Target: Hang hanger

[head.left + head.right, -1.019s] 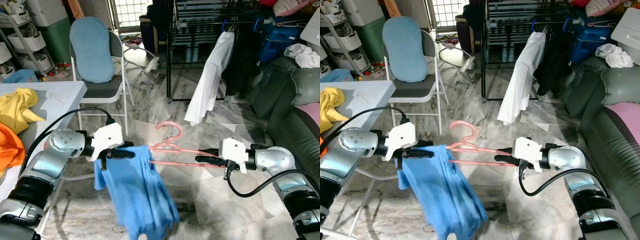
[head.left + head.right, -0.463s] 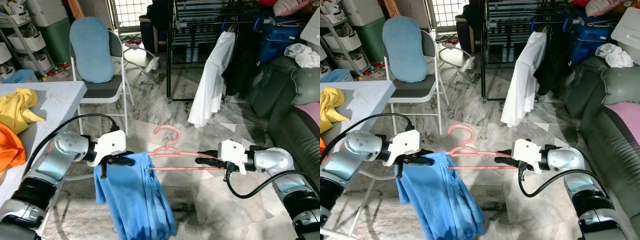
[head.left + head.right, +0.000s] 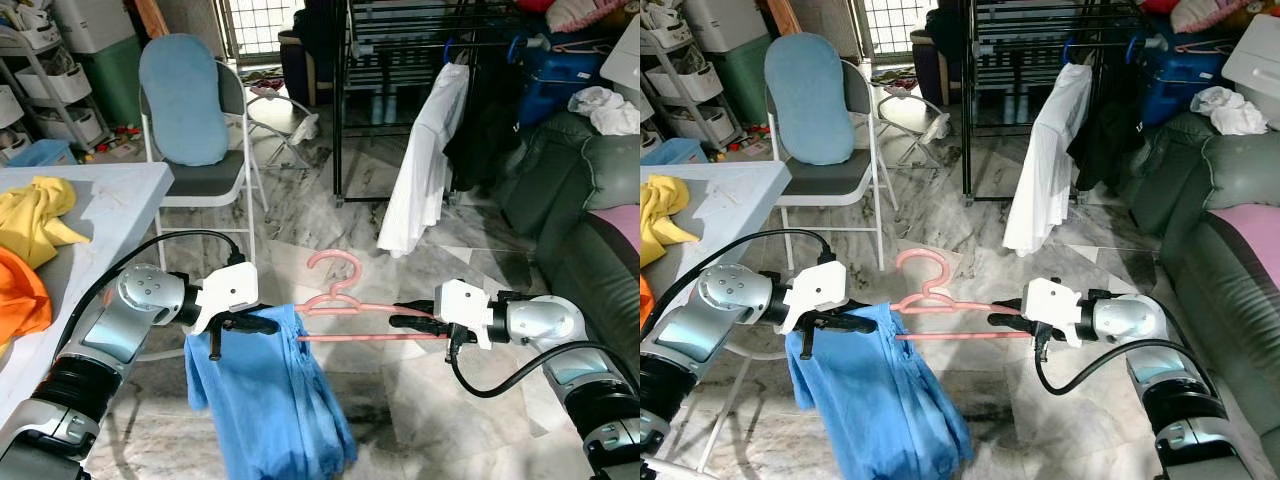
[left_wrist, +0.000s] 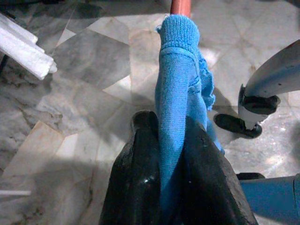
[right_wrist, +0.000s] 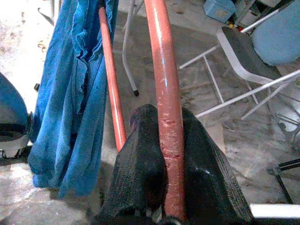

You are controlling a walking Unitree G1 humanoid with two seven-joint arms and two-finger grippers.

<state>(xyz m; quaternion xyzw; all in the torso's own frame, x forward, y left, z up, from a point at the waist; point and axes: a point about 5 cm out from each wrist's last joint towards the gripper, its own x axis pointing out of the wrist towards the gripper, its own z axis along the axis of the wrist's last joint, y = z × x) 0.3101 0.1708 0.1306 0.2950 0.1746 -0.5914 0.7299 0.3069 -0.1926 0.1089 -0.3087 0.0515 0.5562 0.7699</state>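
Stretching across the lower middle of the head views, a pink hanger (image 3: 345,300) hangs in the air between the two arms, its hook pointing up and its bars roughly level. The right gripper (image 3: 400,315) pinches one end of it: the right wrist view shows the black fingers (image 5: 140,173) pressed against a pink bar on both sides. The left gripper (image 3: 262,325), at lower left of centre, is clamped on a blue shirt (image 3: 270,400) that is draped over the hanger's other end (the left wrist view has the blue cloth squeezed between its fingers (image 4: 136,183)). The shirt hangs down limply toward the marble floor (image 3: 400,400). In the upper middle of the frame stands a black drying rack (image 3: 400,60) with a white shirt (image 3: 425,150) on it. A folding chair (image 3: 195,130) is at upper left, beside a table (image 3: 110,205) carrying yellow cloth (image 3: 35,215).
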